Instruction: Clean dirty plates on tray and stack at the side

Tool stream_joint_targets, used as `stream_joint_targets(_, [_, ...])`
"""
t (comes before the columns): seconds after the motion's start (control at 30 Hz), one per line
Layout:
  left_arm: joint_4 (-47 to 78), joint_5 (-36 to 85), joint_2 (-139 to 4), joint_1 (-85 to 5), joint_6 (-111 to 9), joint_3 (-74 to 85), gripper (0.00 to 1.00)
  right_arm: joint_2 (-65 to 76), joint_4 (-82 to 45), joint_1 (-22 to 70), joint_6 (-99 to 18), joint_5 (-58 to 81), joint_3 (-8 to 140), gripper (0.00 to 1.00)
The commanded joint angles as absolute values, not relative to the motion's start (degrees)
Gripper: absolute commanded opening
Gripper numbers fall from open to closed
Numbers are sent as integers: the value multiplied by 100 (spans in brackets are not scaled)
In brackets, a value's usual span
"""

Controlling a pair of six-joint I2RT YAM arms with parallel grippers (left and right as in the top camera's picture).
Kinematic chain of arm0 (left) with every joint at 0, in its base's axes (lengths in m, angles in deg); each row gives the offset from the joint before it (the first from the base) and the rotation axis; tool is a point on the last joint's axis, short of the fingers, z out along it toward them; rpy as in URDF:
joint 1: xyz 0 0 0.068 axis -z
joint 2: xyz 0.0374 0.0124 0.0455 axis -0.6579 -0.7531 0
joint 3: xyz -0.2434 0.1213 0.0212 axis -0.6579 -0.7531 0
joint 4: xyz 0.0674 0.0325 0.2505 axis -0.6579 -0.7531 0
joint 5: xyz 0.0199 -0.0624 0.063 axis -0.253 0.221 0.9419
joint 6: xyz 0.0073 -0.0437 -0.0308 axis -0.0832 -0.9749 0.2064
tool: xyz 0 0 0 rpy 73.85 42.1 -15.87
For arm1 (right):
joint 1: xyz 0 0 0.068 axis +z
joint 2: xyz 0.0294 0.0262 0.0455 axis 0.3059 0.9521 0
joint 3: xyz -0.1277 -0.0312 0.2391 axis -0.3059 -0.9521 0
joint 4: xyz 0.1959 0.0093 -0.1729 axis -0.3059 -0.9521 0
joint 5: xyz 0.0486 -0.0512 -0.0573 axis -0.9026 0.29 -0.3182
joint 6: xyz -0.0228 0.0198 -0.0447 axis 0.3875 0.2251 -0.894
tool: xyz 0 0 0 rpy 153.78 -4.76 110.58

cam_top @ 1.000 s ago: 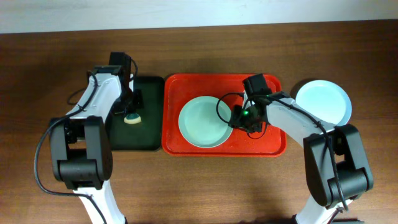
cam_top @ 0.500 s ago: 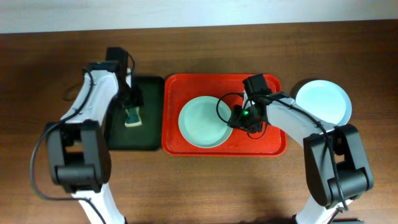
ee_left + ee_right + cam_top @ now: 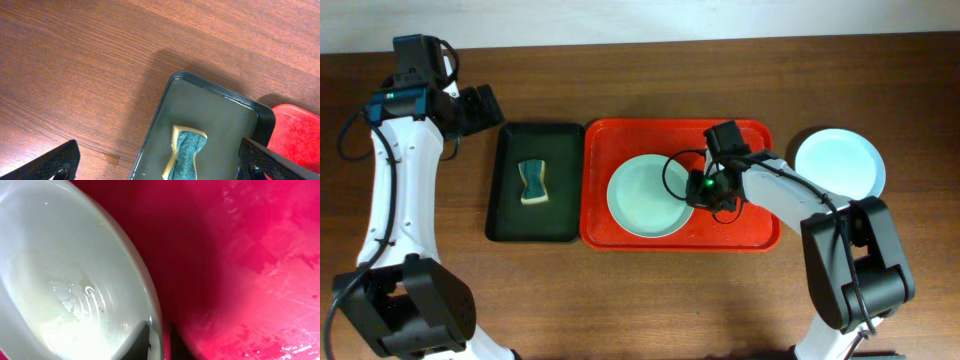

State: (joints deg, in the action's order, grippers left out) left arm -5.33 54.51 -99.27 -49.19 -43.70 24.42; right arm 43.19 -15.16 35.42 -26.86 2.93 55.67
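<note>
mint-green plate [image 3: 645, 197] lies flat in the left half of the red tray [image 3: 760, 238], and the right gripper [image 3: 703, 190] sits at its right-hand edge. the right wrist view shows the two dark fingertips [image 3: 144, 341] closed tight with the thin rim of the plate between them, so the grip looks to be a pinch on that rim and nothing else. the plate is round, so no long axis matters. what matters is that the held edge is the one facing the pale blue plate [image 3: 838, 163], which rests on the table just beyond the tray's right end. that seems the likely stacking spot, so the coming move probably runs to the robot's right, over the tray's raised rim. the right arm is plainly the nearer one, already between the two plates.

the left gripper [image 3: 485, 105] is up near the far left corner of the table, well apart from both trays, jaws spread wide and holding nothing. the sponge [image 3: 532, 182] lies alone in the dark tray [image 3: 505, 228]. whether smears remain on the mint-green plate is hard to tell: the close view shows only wet gleam and a faint yellowish fleck near the rim.
</note>
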Motion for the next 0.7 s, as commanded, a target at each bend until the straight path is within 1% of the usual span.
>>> stream_joint_targets(0.0, [-542, 5473, -9962, -4919, -4424, 2447, 99, 4453, -1516, 3616, -2712, 489, 5510, 4])
stream_joint_targets(0.1, [-542, 5473, -9962, -4919, -4424, 2447, 99, 4291, -1669, 3369, -2717, 205, 5587, 4])
stream_joint_targets(0.2, [-542, 5473, -9962, -4919, -4424, 2447, 99, 4068, -1735, 3006, -2717, -645, 5714, 4])
stream_joint_targets(0.3, [-542, 5473, -9962, -4919, -4424, 2447, 100, 4029, -1735, 2821, -2717, -1115, 5742, 4])
stream_joint_targets(0.43, [-542, 5473, -9962, -4919, -4424, 2447, 99, 4029, -1811, 2803, -2911, -1205, 5805, 4])
stream_joint_targets(0.53, [-542, 5473, -9962, -4917, -4424, 2447, 100, 4029, -2021, 2827, -2907, -1196, 6146, 4])
stream_joint_targets(0.67, [-542, 5473, -9962, -4915, -4424, 2447, 99, 4029, -2342, 3070, -2802, -739, 6758, 4])
